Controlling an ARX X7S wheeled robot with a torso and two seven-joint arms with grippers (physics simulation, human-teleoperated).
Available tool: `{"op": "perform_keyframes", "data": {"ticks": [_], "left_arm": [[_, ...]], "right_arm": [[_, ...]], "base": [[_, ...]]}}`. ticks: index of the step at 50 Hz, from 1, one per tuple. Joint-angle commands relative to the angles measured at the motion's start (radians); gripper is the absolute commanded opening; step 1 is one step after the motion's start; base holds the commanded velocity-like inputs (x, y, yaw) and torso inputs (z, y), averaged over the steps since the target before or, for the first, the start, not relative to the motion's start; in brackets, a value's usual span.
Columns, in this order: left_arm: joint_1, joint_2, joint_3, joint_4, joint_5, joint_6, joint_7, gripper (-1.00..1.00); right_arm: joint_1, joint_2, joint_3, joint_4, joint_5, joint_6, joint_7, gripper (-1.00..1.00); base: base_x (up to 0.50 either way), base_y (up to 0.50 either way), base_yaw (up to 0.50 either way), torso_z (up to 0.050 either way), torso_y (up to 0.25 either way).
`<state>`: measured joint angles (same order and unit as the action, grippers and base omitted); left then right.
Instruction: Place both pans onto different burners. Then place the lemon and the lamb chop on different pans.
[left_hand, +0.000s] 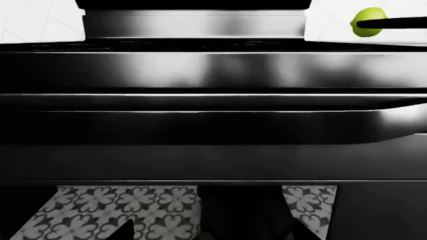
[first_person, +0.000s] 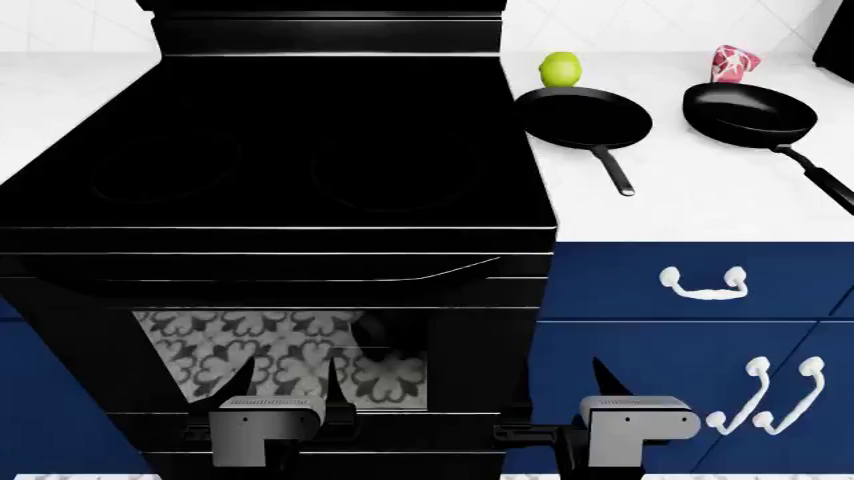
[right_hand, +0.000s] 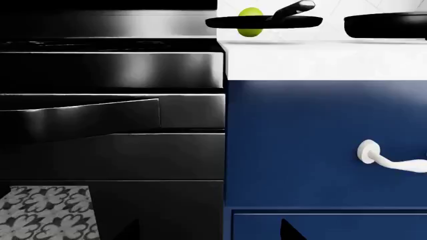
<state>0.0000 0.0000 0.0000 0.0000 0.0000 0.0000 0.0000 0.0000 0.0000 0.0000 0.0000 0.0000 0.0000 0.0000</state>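
Landmark: black glass cooktop (first_person: 280, 150) atop a black oven; white bench (first_person: 694, 200) runs beside it over blue cupboards with white handles.
Burners: two faint rings on the cooktop, one (first_person: 160, 165) on the far side from the bench, one (first_person: 394, 170) nearer it; both bare.
Smaller pan (first_person: 583, 116): on the bench just beside the cooktop; handle points toward the robot.
Wider pan (first_person: 750, 113): on the bench, farther from the cooktop than the smaller pan.
Lemon (first_person: 559, 69): on the bench behind the smaller pan, near the cooktop's back corner.
Lamb chop (first_person: 733, 63): on the bench behind the wider pan, well apart from the cooktop.
Left claw (first_person: 284, 385): low before the oven window; released, empty.
Right claw (first_person: 594, 385): low by the oven's edge; both fingertips show, spread apart.
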Motion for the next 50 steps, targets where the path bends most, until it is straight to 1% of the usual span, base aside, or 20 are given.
{"op": "perform_keyframes", "data": {"ticks": [1, 15, 50], "left_arm": [[-0.002, -0.016, 0.017, -0.003, -0.017, 0.003, -0.019, 1.0], [-0.015, -0.051, 0.063, -0.034, -0.044, 0.008, -0.072, 1.0], [-0.026, -0.092, 0.115, -0.054, -0.103, 0.008, -0.114, 1.0]], "right_arm": [[0.001, 0.016, -0.022, -0.003, 0.011, 0.005, 0.021, 1.0], [-0.003, 0.054, -0.078, -0.026, 0.025, 0.026, 0.066, 1.0], [0.001, 0.092, -0.124, -0.033, 0.085, 0.034, 0.114, 1.0]], "base": [[0.0, 0.0, 0.0, 0.0, 0.0], [0.0, 0.0, 0.0, 0.0, 0.0], [0.0, 0.0, 0.0, 0.05, 0.0]]}}
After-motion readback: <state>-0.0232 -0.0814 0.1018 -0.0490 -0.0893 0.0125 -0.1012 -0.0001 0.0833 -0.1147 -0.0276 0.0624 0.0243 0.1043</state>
